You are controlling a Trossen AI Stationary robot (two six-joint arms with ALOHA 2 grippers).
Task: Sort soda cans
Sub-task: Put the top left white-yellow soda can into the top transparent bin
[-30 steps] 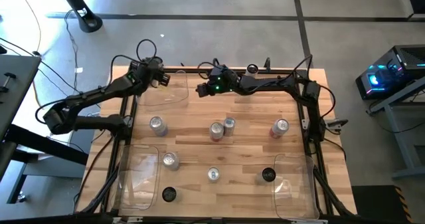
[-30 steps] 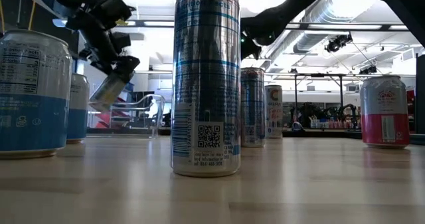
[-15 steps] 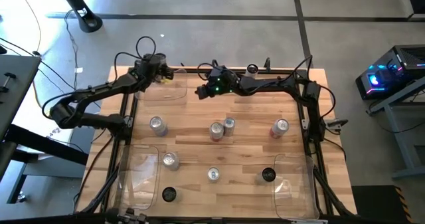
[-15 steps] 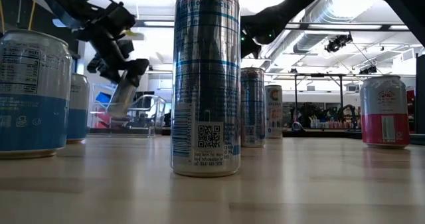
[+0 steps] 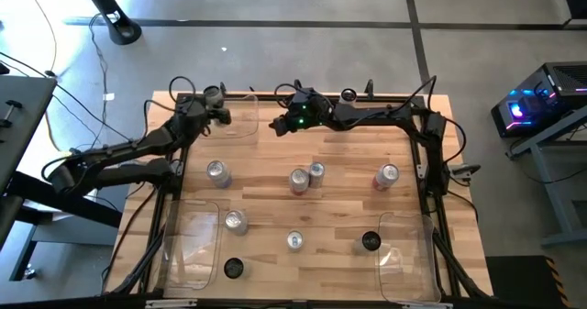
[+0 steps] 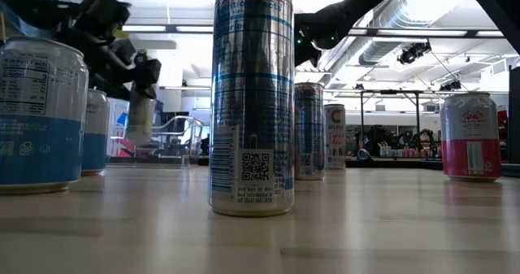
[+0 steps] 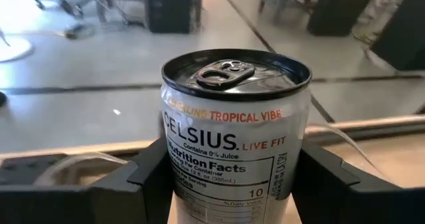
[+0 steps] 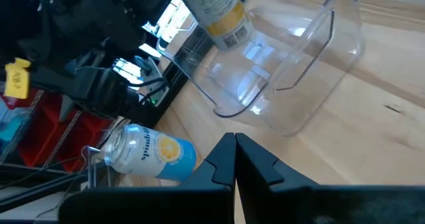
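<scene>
Your left pincer (image 7: 232, 184) grips the Celsius can (image 7: 234, 131), probably over the far-left bin (image 5: 237, 124); lower it upright before releasing; right pincer (image 8: 234, 161) rests clenched

Robotics lab, exposed ducts (image 6: 390, 18), concrete floor (image 5: 303, 2)
</scene>
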